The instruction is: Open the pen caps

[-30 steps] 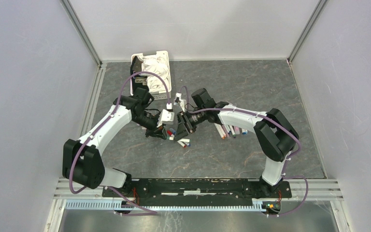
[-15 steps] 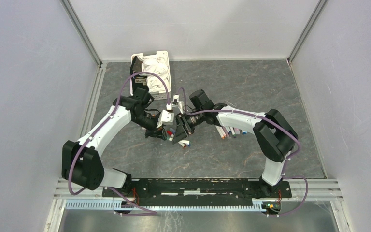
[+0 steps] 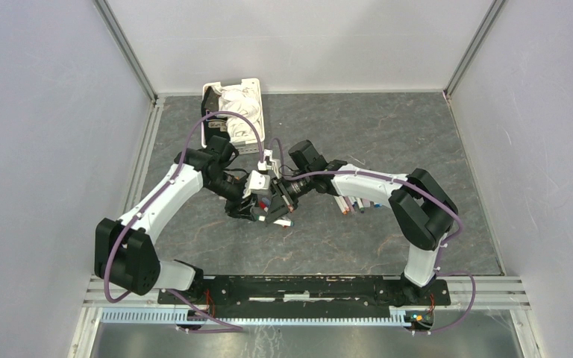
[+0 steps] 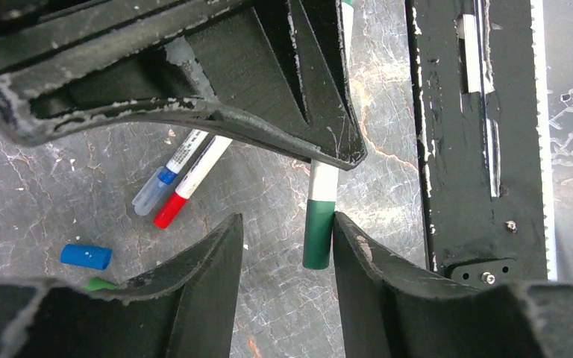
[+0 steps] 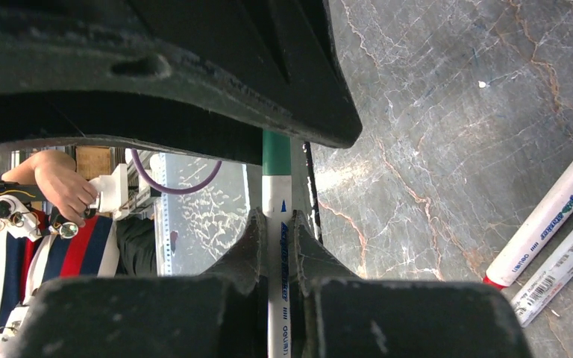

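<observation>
Right tool [image 5: 277,231] newly clamped on green-capped pen [image 5: 274,198], left tool [image 4: 287,233] parted

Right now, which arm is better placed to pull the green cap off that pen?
The left. The left gripper stands open with the green cap in the gap between its fingers, so closing and pulling should do. The right gripper is shut on the pen, steadying it.
</observation>
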Controlling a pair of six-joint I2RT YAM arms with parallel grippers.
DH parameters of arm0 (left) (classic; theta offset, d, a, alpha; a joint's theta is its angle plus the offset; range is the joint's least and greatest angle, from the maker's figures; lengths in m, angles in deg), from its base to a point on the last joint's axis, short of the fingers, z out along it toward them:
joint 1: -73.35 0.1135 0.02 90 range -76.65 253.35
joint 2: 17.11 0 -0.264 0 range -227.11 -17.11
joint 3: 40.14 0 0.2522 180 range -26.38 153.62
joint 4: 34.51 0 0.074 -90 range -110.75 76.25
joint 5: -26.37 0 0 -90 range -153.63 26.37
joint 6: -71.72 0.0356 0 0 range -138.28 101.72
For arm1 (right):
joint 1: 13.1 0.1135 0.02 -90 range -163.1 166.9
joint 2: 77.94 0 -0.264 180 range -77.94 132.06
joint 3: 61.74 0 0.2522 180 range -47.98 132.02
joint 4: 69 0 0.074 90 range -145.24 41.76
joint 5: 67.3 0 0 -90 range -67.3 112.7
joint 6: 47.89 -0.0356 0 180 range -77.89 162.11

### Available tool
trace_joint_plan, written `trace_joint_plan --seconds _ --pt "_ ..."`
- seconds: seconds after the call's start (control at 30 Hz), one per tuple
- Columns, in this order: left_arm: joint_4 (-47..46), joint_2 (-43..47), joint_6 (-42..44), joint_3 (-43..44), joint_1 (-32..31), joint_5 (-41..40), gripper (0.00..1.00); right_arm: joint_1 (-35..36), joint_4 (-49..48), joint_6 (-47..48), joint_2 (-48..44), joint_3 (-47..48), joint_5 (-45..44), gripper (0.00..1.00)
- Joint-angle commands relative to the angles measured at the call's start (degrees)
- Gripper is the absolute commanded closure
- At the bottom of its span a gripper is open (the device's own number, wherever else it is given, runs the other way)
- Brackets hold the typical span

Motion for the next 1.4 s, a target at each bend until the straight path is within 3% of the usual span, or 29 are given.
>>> trace_joint_plan --seconds 0.0,0.27,0.4,0.53,0.67,0.93,1.2,1.37 --pt "-1.50 -0.03 1.88 1.37 -1.07 1.28 0.48 0.33 -1.84 -0.95 -0.32 2.47 1.62 1.00" --pt "-1.51 -1.27 2.58 0.59 -1.57 -1.68 0.81 -0.23 -3.14 -2.30 -0.21 1.91 -1.03 1.00" --pt "-1.55 -0.78 2.80 0.17 -1.58 -2.27 0.81 -1.08 -5.11 -4.15 -0.97 0.50 -2.17 1.00" --pt "-0.76 -0.53 3.31 -0.27 -1.97 -1.22 0.62 -1.15 -7.17 -5.56 -1.44 -0.11 -2.36 1.00" --pt "0.02 -0.62 3.93 -0.67 -2.46 -1.60 0.58 -1.15 -7.31 -5.69 -1.35 0.09 -1.88 1.00" --pt "-1.54 -0.60 4.36 -1.02 -2.45 -6.52 0.97 -1.74 -5.40 -3.99 -2.21 -1.19 -1.99 1.00" --pt "0.34 -3.01 9.71 0.78 -0.64 -18.42 0.98 -6.56 3.82 5.21 -7.82 -8.67 -5.86 1.00" --pt "2.40 -5.99 14.38 4.74 5.30 -20.53 0.98 -9.66 5.44 8.27 -13.43 -16.15 -8.08 1.00"
